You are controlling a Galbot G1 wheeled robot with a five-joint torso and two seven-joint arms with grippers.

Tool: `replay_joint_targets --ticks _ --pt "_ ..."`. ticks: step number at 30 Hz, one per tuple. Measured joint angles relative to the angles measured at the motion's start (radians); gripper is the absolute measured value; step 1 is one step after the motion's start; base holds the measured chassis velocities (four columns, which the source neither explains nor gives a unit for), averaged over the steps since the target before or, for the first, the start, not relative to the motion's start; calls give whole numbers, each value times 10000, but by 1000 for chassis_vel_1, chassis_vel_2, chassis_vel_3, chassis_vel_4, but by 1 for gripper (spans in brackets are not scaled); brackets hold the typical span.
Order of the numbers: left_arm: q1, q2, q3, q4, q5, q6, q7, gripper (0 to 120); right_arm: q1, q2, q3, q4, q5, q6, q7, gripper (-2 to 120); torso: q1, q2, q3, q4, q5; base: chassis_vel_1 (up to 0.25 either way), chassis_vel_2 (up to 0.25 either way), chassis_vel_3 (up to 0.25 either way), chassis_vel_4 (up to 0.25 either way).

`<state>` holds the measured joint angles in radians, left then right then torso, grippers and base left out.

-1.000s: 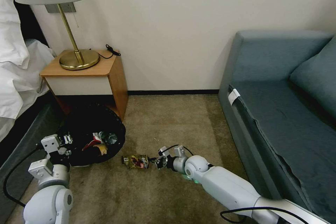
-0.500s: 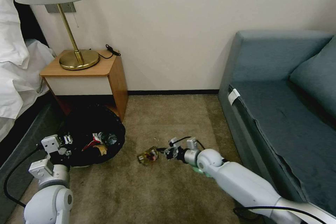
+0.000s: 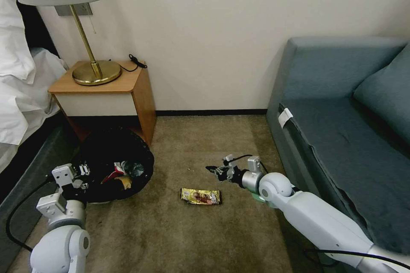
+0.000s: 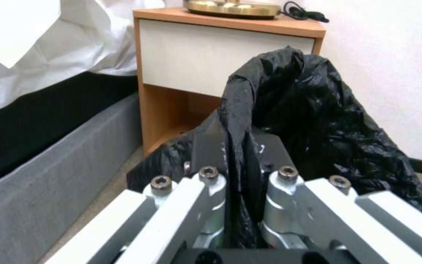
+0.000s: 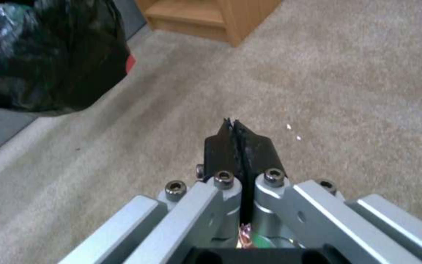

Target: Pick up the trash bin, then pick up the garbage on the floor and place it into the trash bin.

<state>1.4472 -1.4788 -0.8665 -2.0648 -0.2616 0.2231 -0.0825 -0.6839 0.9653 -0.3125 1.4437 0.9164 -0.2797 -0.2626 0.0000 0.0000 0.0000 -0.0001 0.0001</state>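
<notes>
Hovering right gripper [image 3: 212, 169], jaws pressed together on nothing, above carpet | gold-brown wrapper [image 3: 200, 196] flat just below-left, apart | left gripper [image 4: 235, 161] pinching trash bin [image 3: 112, 166] liner | risk: flat foil may slip a closing pinch.

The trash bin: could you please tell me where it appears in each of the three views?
Head view: the trash bin hangs at lower left above the carpet before the nightstand, with the left gripper at its near rim.
Left wrist view: its black liner rises close ahead, pinched between the fingers.
Right wrist view: the bin hangs farther off across the carpet.
Shared landmark: the wooden nightstand.
</notes>
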Motion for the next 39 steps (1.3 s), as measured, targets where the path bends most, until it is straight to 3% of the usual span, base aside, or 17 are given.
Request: replay_joint_targets --ticks 11,18,24,27,34,39 --pt "-81 -1 64 7 -3 90 -99 5 346 457 -818 -1513 -1025 220 172 0 0 0 0 1 -1 0 0 0 0" --pt "-68 -114 145 -240 28 119 -141 5 881 1239 -2215 -3015 -1879 585 170 0 0 0 0 0 -3 0 0 0 0" --pt "111 -148 106 -697 -9 173 -199 5 1160 1920 -3198 -3958 -2096 838 131 15 0 0 0 2 -1 0 0 0 0" --pt "203 -191 61 -812 -20 176 -240 5 1322 2318 -3724 -4472 -2247 1006 128 32 0 0 0 2 -2 0 0 0 0" --pt "311 -291 80 -920 19 144 -258 5 1442 2653 -3984 -4820 -2301 1159 144 52 0 0 0 1 -1 0 0 0 0" --pt "452 -414 114 -1075 128 82 -250 5 1620 2957 -4145 -5252 -2451 1362 169 73 0 0 0 1 -1 0 0 0 0"
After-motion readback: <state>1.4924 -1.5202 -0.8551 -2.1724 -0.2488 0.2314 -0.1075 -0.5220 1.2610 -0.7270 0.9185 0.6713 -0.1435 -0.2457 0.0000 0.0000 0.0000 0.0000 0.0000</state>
